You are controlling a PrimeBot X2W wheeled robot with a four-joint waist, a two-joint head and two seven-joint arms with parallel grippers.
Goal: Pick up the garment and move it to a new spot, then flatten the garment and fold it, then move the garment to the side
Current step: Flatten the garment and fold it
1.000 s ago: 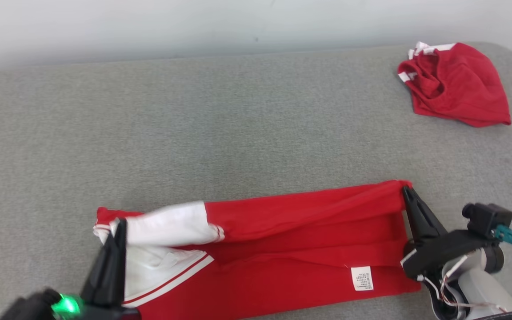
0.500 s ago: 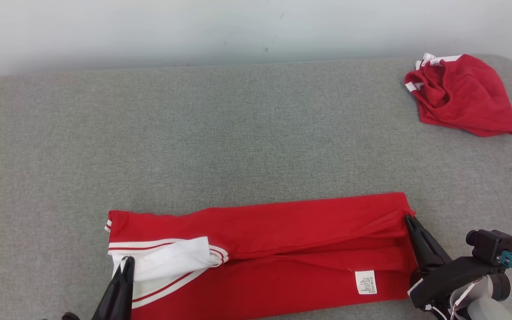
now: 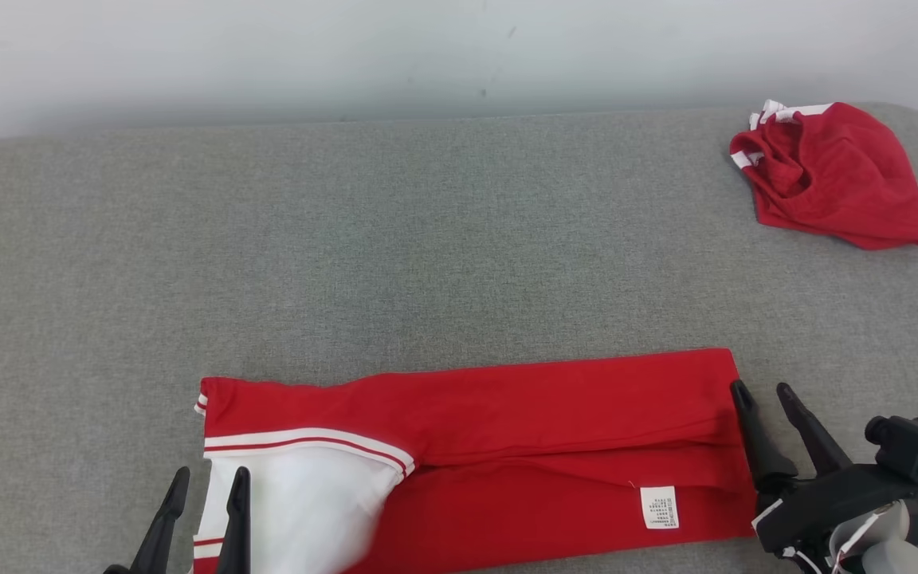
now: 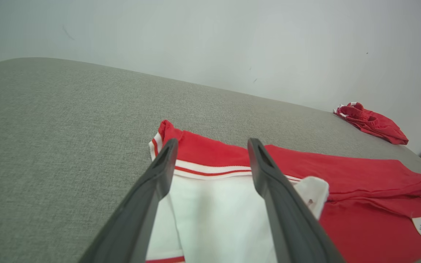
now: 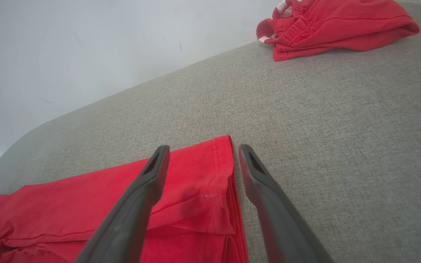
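Over the last few seconds both grippers have let go of the cloth they were pinching, and the lifted layer has settled. The red garment [image 3: 523,422] now lies as a long band across the lower middle of the head view, on the grey padded surface [image 3: 427,239]. It has a white striped panel at its left end and a small white label [image 3: 658,507] near its right end.

The left gripper [image 3: 210,478] sits at the bottom left over the white panel. The right gripper [image 3: 760,391] sits at the lower right, just beside the band's right edge. Both have their fingers spread wide and hold nothing. A second red garment [image 3: 833,175] lies crumpled at the upper right, well apart.

The lengthwise fold looks done, with a ridge along the middle. For the next fold, each gripper should probably catch every layer at its end and lift evenly. The edges need to stay aligned so the loose white panel does not slip out.
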